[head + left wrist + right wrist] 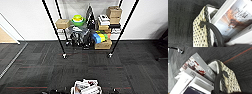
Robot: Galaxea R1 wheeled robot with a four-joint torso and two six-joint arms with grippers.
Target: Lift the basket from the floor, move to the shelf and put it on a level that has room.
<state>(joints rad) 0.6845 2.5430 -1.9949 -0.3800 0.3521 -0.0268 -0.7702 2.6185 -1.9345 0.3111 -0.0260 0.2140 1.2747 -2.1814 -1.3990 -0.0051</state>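
Note:
The basket (86,88), cream woven with a dark rim and packed with boxes and printed packs, sits at the bottom centre of the head view, close in front of me. In the left wrist view its checkered wall (199,36) is close up. A dark handle loop (214,30) runs taut up into my left gripper (218,45). In the right wrist view the opposite wall (229,82) shows, and its handle (218,79) rises into my right gripper (216,92). The shelf (53,27), a black rack with thin posts on casters, stands ahead by the white wall. Its higher levels run past the picture's top edge.
The rack's low tiers hold brown cardboard boxes (63,23), a green bowl-like toy (78,20), colourful plush toys (100,37) and dark clutter. Dark grey carpet (85,65) lies between me and the rack. A pale floor strip (7,37) runs at the far left.

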